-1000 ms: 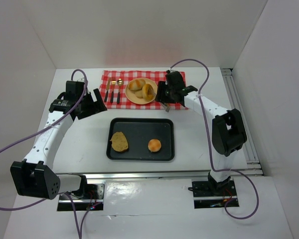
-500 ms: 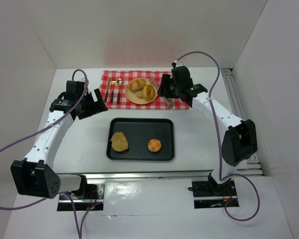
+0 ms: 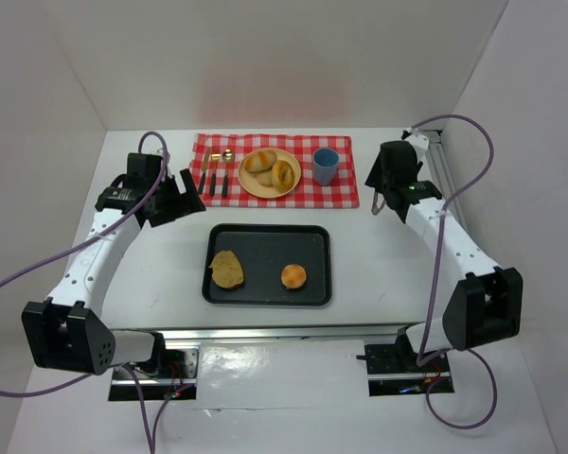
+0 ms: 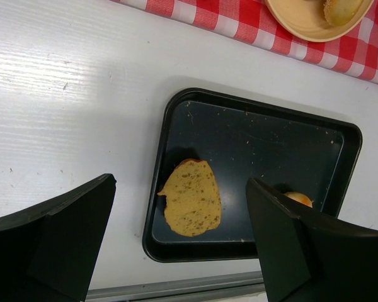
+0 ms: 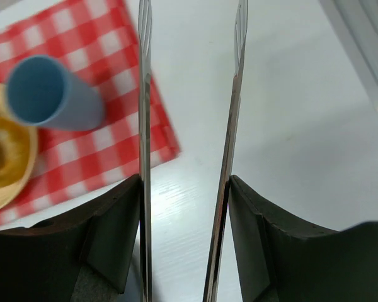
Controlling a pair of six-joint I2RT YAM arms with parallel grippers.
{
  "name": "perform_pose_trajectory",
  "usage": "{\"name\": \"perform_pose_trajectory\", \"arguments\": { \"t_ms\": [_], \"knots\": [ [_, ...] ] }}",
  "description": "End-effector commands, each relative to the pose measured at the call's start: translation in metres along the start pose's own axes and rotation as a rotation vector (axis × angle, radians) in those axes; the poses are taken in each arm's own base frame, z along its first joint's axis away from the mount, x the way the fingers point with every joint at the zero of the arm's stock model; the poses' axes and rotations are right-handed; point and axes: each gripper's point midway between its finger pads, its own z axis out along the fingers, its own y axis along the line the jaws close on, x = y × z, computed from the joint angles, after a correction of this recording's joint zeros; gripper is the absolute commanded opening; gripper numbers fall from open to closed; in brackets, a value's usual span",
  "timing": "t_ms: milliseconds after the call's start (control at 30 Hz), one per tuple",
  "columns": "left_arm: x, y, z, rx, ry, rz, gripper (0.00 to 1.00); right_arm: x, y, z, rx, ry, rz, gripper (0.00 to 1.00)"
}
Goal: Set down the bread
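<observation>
A flat tan bread slice [image 3: 227,270] and a round bun [image 3: 293,276] lie in the black tray [image 3: 265,236]. Both also show in the left wrist view, the slice [image 4: 191,197] and the bun [image 4: 298,199]. A yellow plate [image 3: 251,184] on the red checked cloth [image 3: 346,194] holds three bread pieces. My left gripper [image 3: 175,200] is open and empty, above the table left of the tray. My right gripper [image 3: 386,180] is part open around metal tongs [image 5: 144,126], held over bare table just right of the cloth.
A blue cup [image 3: 325,165] stands on the cloth right of the plate, and shows in the right wrist view [image 5: 50,94]. Cutlery [image 3: 214,175] lies on the cloth's left part. A metal rail [image 3: 454,208] runs along the table's right edge.
My right arm has swung right with the tongs, from beside the plate to the table past the cloth's right edge, uncovering the blue cup. The left arm has not moved.
</observation>
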Motion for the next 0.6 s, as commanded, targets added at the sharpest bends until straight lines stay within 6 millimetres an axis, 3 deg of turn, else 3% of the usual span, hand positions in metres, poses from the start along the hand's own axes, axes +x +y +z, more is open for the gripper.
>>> {"name": "perform_pose_trajectory", "arguments": {
  "t_ms": [0, 133, 167, 333, 433, 533, 567],
  "knots": [
    [-0.018, -0.009, -0.006, 0.032, -0.042, 0.030, 0.97, -0.008, -0.022, 0.027, 0.121, -0.101, 0.026, 0.62],
    [-0.026, -0.015, -0.013, 0.051, -0.058, 0.033, 0.97, -0.004, -0.035, 0.072, 0.202, -0.122, 0.015, 0.62],
    [-0.027, -0.016, -0.015, 0.051, -0.059, 0.033, 0.97, -0.001, -0.030, 0.089, 0.200, -0.128, 0.019, 0.62],
    [-0.028, -0.017, -0.019, 0.050, -0.058, 0.042, 0.97, 0.014, -0.042, 0.133, 0.262, -0.116, 0.022, 0.64],
    [-0.028, -0.017, -0.019, 0.047, -0.049, 0.041, 0.97, 0.028, -0.044, 0.153, 0.250, -0.054, 0.028, 0.87],
    [-0.032, -0.016, -0.020, 0.042, -0.061, 0.051, 0.97, 0.022, -0.040, 0.152, 0.253, -0.026, 0.040, 1.00],
    [-0.032, -0.016, -0.020, 0.042, -0.061, 0.051, 0.97, 0.015, -0.040, 0.147, 0.262, -0.030, 0.051, 1.00]
  ]
}}
